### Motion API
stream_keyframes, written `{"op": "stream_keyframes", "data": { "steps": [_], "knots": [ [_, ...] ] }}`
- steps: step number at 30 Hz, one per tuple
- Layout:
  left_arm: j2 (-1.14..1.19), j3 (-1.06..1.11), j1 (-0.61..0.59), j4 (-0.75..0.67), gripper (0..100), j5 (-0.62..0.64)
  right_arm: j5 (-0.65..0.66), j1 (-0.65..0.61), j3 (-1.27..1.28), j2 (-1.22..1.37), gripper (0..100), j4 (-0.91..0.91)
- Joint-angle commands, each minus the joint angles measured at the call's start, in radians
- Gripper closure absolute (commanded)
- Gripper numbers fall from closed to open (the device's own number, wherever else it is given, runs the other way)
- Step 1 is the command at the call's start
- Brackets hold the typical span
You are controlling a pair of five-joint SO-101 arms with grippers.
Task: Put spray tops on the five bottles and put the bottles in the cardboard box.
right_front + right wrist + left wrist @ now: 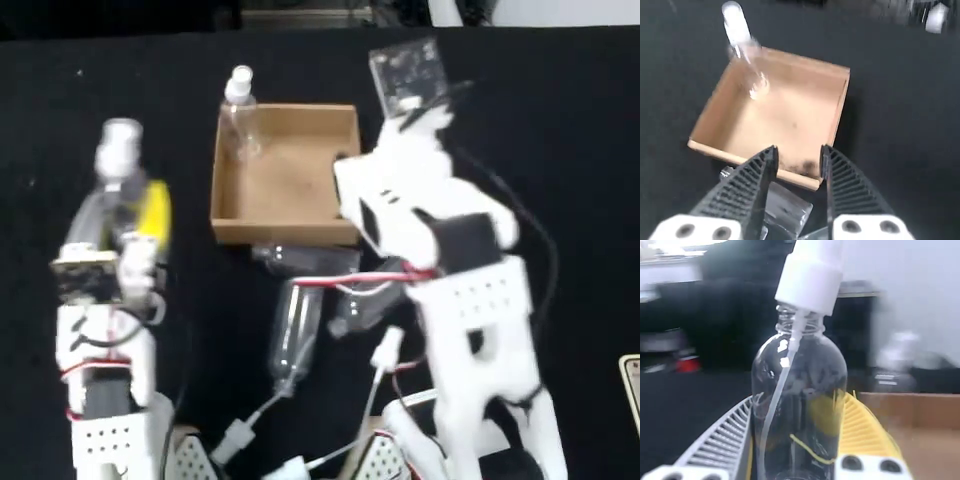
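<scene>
The left gripper clamps a clear plastic bottle left of the brown cardboard box. Its white spray top sits crooked, probably not yet seated. The right gripper hangs parted and empty over the box's near edge, perhaps ready to help.

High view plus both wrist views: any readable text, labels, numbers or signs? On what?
None readable.
The clear plastic bottle with a white spray top, held in the left claw, shows no label.
The brown cardboard box has plain walls on the faces shown.
The pale flat item at the table's right edge is too small to read.
</scene>
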Motion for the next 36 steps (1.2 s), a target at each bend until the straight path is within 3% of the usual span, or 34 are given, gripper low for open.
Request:
{"op": "stream_keyframes", "data": {
  "steps": [1,7,16,25,36],
  "knots": [
    [0.003,0.025,-0.260,-0.046,96,0.002,0.000,0.005,0.213,-0.004,89.5,-0.250],
    [0.091,0.030,-0.403,-0.187,96,-0.006,0.000,-0.052,0.415,-0.004,89.5,-0.448],
    [0.535,0.030,-0.499,-0.611,96,-0.008,0.000,-0.052,0.552,-0.004,89.5,-0.554],
    [0.890,0.007,-0.653,-0.931,96,-0.008,0.000,-0.054,0.607,-0.005,89.5,-0.606],
    [1.318,-0.150,-0.745,-0.980,96,-0.008,0.000,-0.054,0.608,-0.004,89.5,-0.601]
  ]
}}
